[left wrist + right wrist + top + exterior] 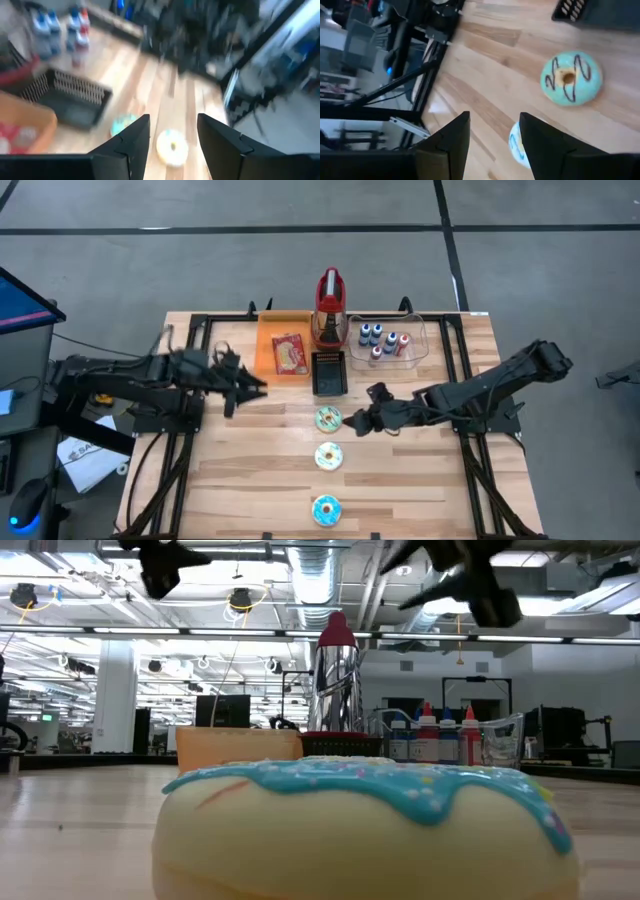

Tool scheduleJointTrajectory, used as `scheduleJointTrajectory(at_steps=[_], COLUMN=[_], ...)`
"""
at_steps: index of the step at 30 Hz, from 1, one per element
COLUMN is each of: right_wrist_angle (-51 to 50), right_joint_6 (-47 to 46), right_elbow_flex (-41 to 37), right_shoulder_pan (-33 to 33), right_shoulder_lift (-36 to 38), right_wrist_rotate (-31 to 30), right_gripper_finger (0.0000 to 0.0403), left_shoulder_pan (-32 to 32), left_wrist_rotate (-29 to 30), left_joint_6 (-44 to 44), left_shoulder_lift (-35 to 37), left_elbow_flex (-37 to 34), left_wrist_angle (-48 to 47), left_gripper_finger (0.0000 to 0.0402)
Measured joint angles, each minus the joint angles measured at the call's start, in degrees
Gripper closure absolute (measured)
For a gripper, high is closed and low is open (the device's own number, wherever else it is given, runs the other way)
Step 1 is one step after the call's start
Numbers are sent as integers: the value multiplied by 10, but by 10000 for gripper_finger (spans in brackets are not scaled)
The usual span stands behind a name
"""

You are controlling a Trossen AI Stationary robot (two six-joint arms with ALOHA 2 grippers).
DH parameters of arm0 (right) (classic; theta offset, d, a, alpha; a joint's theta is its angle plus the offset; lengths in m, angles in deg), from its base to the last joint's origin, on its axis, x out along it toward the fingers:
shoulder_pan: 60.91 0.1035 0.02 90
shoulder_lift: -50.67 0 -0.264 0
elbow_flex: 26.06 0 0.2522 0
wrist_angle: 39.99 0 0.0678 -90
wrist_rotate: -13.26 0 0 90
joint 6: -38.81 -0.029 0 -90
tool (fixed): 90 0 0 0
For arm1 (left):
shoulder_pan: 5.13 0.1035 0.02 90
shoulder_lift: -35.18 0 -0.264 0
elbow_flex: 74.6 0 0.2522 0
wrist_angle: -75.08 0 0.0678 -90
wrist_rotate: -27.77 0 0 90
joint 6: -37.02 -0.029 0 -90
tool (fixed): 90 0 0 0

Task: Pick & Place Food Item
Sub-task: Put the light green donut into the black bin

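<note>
The food item, a red snack packet with a pale picture, lies flat in an orange tray at the table's far middle; its corner also shows in the left wrist view. My left gripper hangs above the table just left of the tray's near corner, open with nothing between its fingers. My right gripper hovers open, close to the right of a green-iced donut, and holds nothing.
A black basket stands beside the tray, with a red-topped metal dispenser behind it. A clear bin of small bottles sits at the far right. Two more donuts lie in a line toward the near edge.
</note>
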Motion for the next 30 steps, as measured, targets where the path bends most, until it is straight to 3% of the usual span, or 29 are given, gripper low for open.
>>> scheduleJointTrajectory(at_steps=[5, 9, 16, 22, 30], right_wrist_angle=[-65, -145, -233, -251, -243], right_joint_6=[30, 30, 20, 16, 68], right_elbow_flex=[59, 90, 110, 110, 110], right_shoulder_pan=[6, 17, 58, 88, 108], right_shoulder_lift=[-28, -17, 47, 82, 90], right_wrist_rotate=[-26, -57, -118, -152, -177], right_gripper_finger=[239, 239, 239, 239, 239], left_shoulder_pan=[-124, -167, -170, -157, -125], left_wrist_rotate=[117, 217, 229, 302, 288], left_joint_6=[-3, 27, 97, 141, 130], left_shoulder_lift=[-64, -159, -337, -435, -520], left_elbow_flex=[-41, -55, -55, -54, -33], left_wrist_angle=[3, 56, 235, 379, 395], left_gripper_finger=[242, 228, 176, 147, 147])
